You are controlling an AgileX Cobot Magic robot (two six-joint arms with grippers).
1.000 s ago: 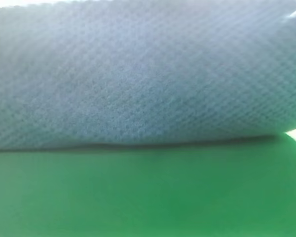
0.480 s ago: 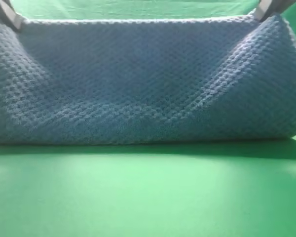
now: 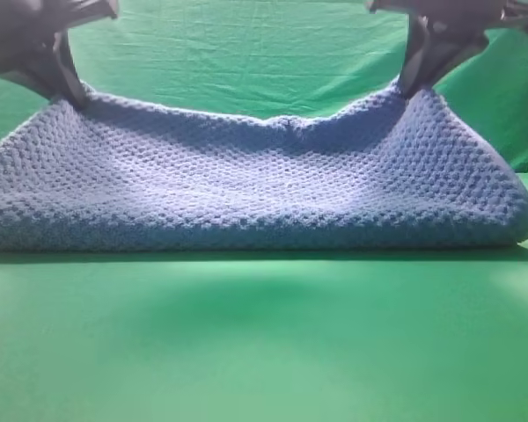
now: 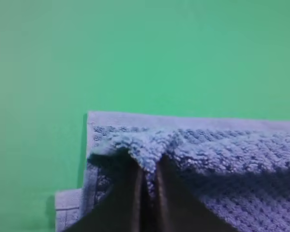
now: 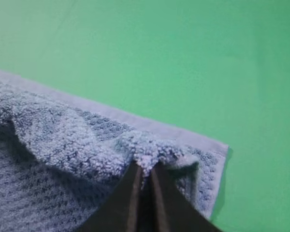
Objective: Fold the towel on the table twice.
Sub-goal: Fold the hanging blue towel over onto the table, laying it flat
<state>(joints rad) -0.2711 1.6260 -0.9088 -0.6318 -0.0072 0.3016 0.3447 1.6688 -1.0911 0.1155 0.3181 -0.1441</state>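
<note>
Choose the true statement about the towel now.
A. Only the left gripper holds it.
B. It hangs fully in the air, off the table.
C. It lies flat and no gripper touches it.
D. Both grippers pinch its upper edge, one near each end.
D: the left gripper and the right gripper each pinch the towel at an upper corner, while its lower fold rests on the table.

A staged robot test setup, not a home: a plain bright green bench backed by a wrinkled green fabric backdrop.
</note>
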